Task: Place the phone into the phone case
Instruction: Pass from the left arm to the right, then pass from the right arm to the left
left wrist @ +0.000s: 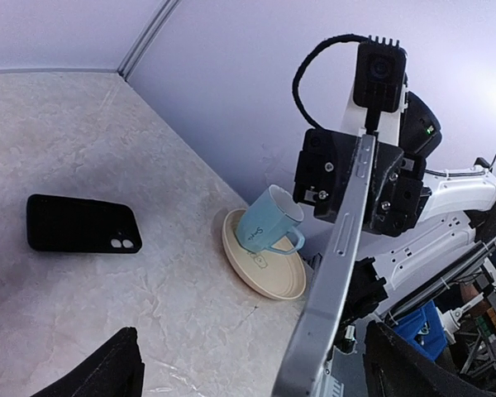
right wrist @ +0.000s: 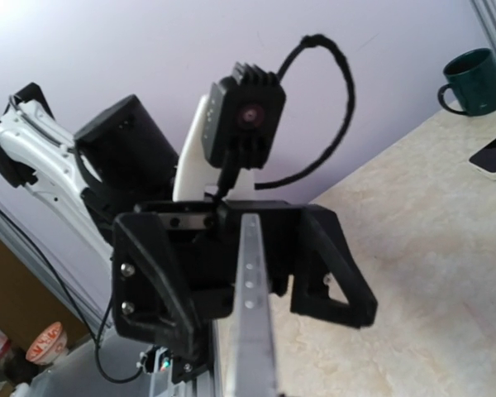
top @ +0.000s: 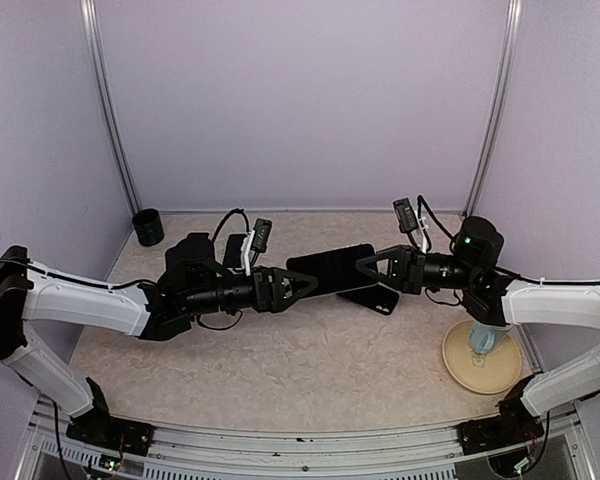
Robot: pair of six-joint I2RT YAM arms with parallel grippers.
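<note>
One slim, silver-edged phone (top: 330, 266) mid-air — right gripper (top: 366, 267) clenched on one end, left gripper (top: 310, 285) released, jaws straddling the other.

I cannot read any text clearly from here. The pale blue cup (left wrist: 269, 227) at the near right of the table has a short dark script word on its side, too small and tilted to make out. The saucer (left wrist: 283, 285) under it has a small dark mark near its middle, equally illegible.
</note>
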